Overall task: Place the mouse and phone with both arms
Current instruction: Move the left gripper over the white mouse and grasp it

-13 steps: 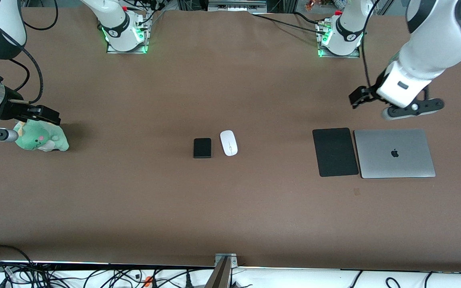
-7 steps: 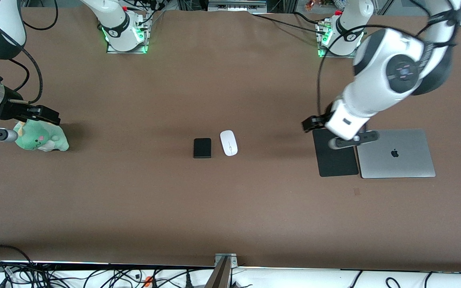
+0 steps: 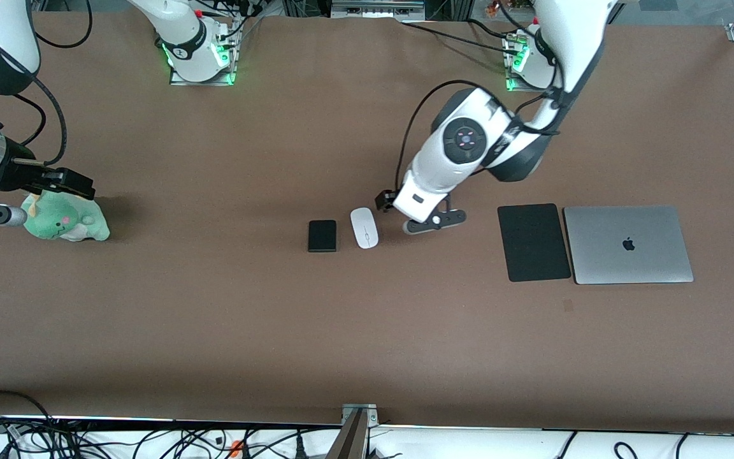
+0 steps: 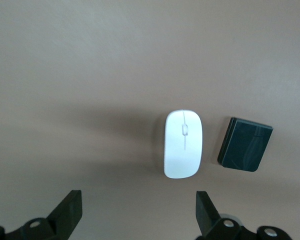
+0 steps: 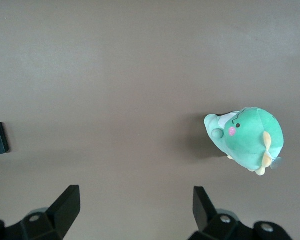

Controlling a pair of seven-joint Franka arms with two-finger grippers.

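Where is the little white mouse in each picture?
Front view: the mouse lies mid-table, with the left gripper hovering just beside it toward the left arm's end.
Left wrist view: the mouse shows near the middle, past the open fingers.
Right wrist view: the mouse is not in it; only the green plush toy and a dark corner at the edge.
Shared landmark: the phone right beside the mouse.

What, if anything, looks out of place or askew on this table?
Only the green plush toy seems odd: a soft toy among desk items, lying under the right gripper. The mouse, phone, mouse pad and laptop lie flat and tidy.
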